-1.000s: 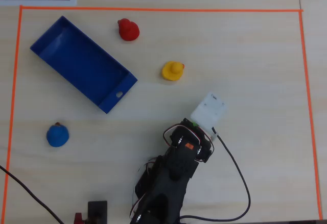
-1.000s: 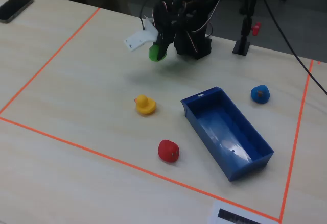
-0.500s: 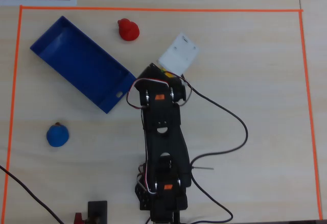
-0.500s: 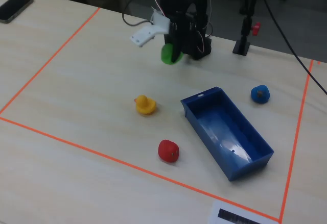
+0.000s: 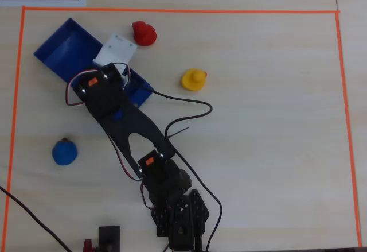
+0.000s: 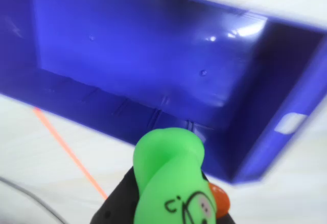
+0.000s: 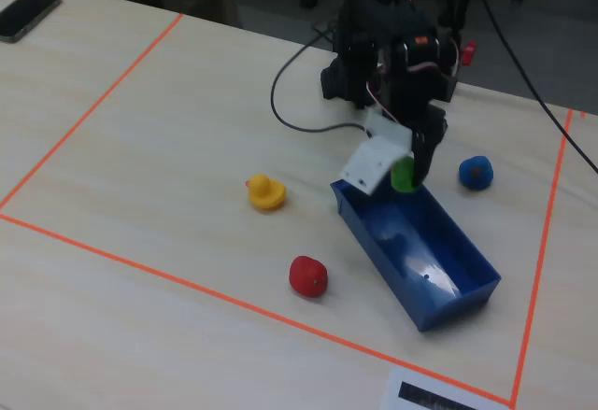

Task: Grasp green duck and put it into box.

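The green duck (image 7: 404,173) hangs in my gripper (image 7: 405,176), just above the end of the box (image 7: 427,247) that has the small hole, in the fixed view. In the wrist view the green duck (image 6: 172,180) fills the bottom centre, orange beak to the right, with a black finger (image 6: 120,206) pressed against its left side. Behind it lies the open dark-blue box (image 6: 153,55). From overhead the arm hides the duck; the gripper's white part (image 5: 115,49) sits over the box (image 5: 62,49).
A yellow duck (image 5: 194,80), a red duck (image 5: 144,33) and a blue duck (image 5: 64,152) stand on the wooden table around the box. Orange tape (image 5: 172,11) frames the work area. Cables (image 5: 186,105) trail from the arm.
The arm has swung with the green duck from near its base, over the yellow duck, to above the box's holed end. The other ducks and the box have not moved.
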